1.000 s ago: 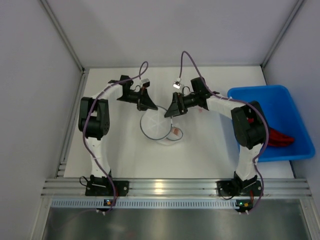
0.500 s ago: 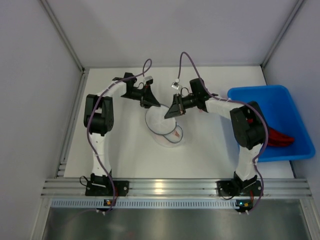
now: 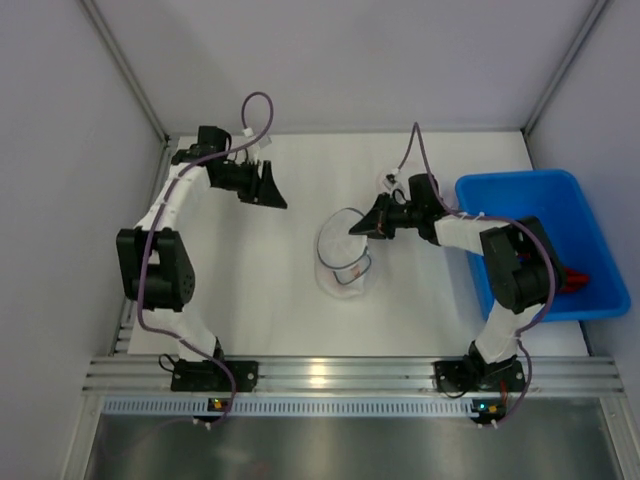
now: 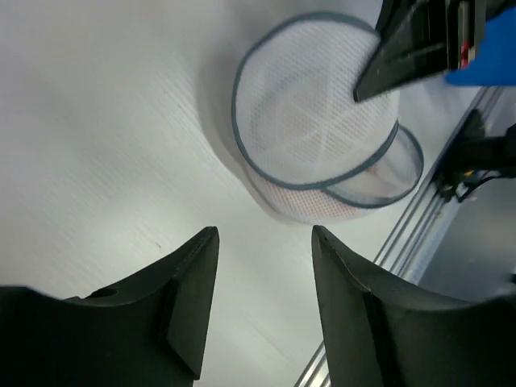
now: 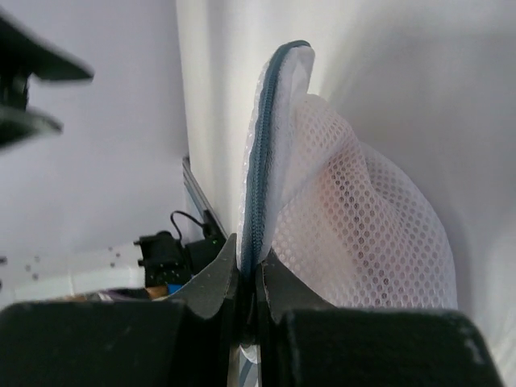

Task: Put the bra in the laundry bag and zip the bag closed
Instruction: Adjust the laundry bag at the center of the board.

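We see that the left gripper (image 3: 275, 196) has left the edge of the round white mesh laundry bag with a grey zip rim (image 3: 342, 262) and moved a little to the left. Its fingers are now spread and well apart from the bag. The right gripper (image 3: 360, 228) has drawn back to the right, toward the blue plastic bin (image 3: 520, 180). The bag, pinched at its rim, has shifted right with it.

I can read no text, label, brand or number in any of my views. The laundry bag (image 3: 341, 252) shows plain mesh, the blue bin (image 3: 560, 179) to its right shows a plain wall, and any marking on the arm bases (image 3: 214, 373) is too small to read.
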